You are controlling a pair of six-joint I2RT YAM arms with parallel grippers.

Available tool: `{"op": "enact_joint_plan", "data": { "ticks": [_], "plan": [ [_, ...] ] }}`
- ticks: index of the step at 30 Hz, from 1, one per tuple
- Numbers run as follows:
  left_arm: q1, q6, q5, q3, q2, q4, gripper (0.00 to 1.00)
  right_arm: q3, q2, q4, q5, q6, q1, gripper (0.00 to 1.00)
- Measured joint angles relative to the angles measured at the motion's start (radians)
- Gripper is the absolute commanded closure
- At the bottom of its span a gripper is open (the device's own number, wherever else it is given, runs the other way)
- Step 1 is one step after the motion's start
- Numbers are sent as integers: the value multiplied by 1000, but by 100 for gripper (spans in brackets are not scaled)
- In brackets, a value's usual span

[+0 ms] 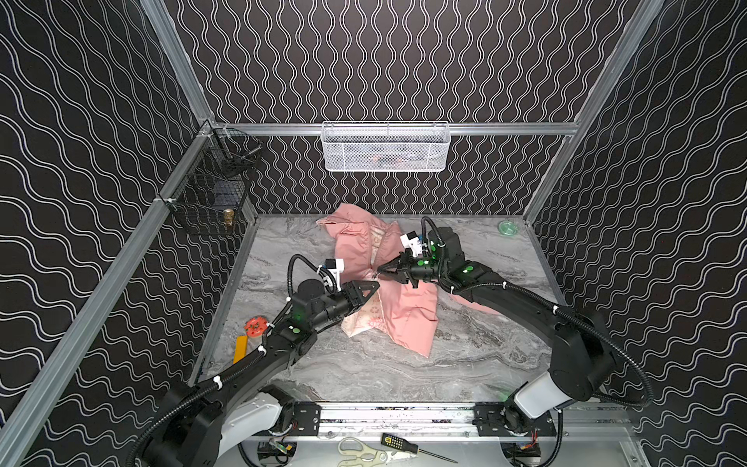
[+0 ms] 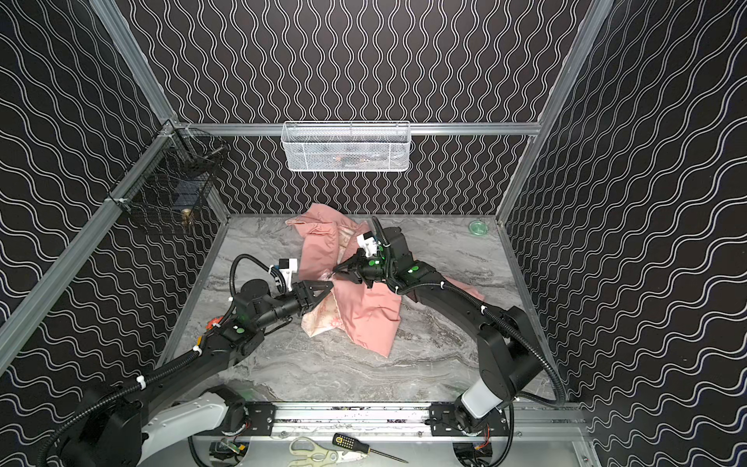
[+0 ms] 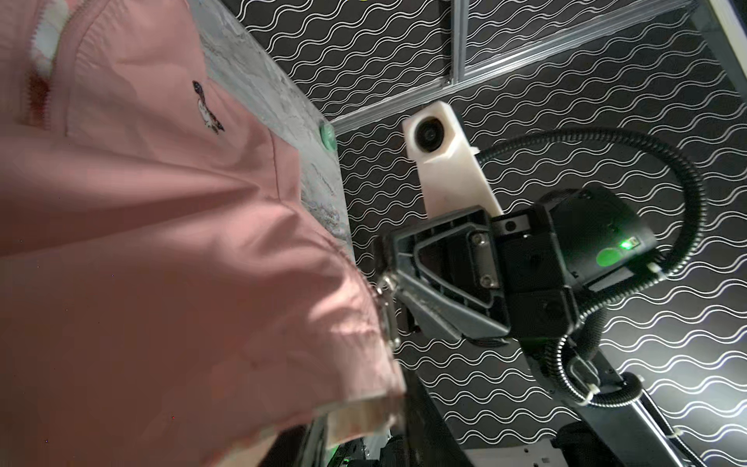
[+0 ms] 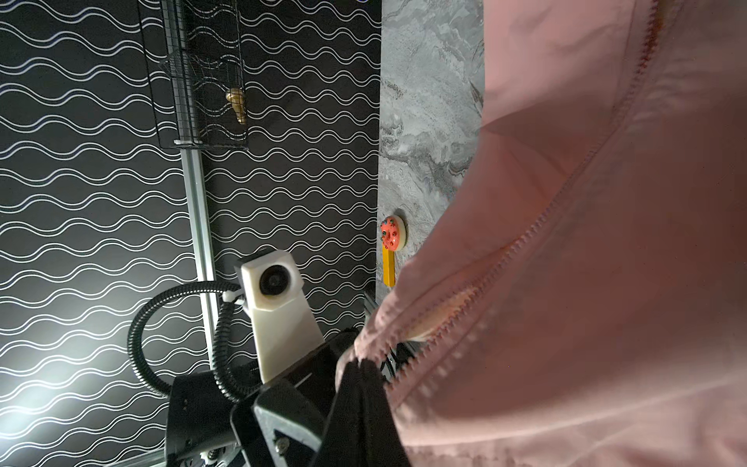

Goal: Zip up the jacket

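Note:
The salmon-pink jacket (image 1: 404, 311) (image 2: 364, 315) lies crumpled mid-table, its front open and the cream lining (image 1: 364, 319) showing at the lower edge. A small cartoon print (image 3: 207, 107) sits on its chest. My right gripper (image 1: 380, 270) (image 4: 359, 366) is shut on the metal zipper pull (image 3: 383, 290), where the two rows of teeth (image 4: 505, 250) run together. Just below it is my left gripper (image 1: 375, 285) (image 3: 368, 428). Its jaws stand a little apart with the jacket's blurred hem (image 3: 364, 416) between them. Whether they press on it does not show.
A white mesh basket (image 1: 384, 147) hangs on the back rail and a black wire basket (image 1: 210, 194) on the left rail. A green lid (image 1: 508, 228) lies back right. An orange round toy (image 1: 254, 326) and a yellow block (image 1: 240, 349) lie left. Scissors (image 1: 364, 449) and a screwdriver (image 1: 404, 442) are beyond the front edge.

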Motion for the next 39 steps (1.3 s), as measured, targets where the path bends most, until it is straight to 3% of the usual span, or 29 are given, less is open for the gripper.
{"op": "enact_joint_plan", "data": {
  "ticks": [7, 23, 24, 26, 28, 35, 39],
  "plan": [
    [-2, 13, 18, -1, 27, 2, 100, 0, 0, 0, 0, 0, 0, 100],
    [-2, -11, 6, -77, -48, 59, 100, -37, -4, -5, -1, -11, -32, 100],
    [-2, -11, 6, -77, -45, 60, 97, -37, -4, -5, 0, -11, -32, 100],
    [-2, -13, 6, -76, -33, 63, 73, -37, -4, -5, 1, -11, -32, 100],
    [-2, -18, 6, -72, -20, 68, 64, -37, -4, -4, 4, -11, -32, 100],
    [-2, -94, -45, -93, 21, 206, 63, -34, -7, -4, 0, -11, -25, 100],
    [-2, -143, -72, -103, 82, 306, 71, -32, -9, -4, -1, -11, -25, 100]
  ]
}}
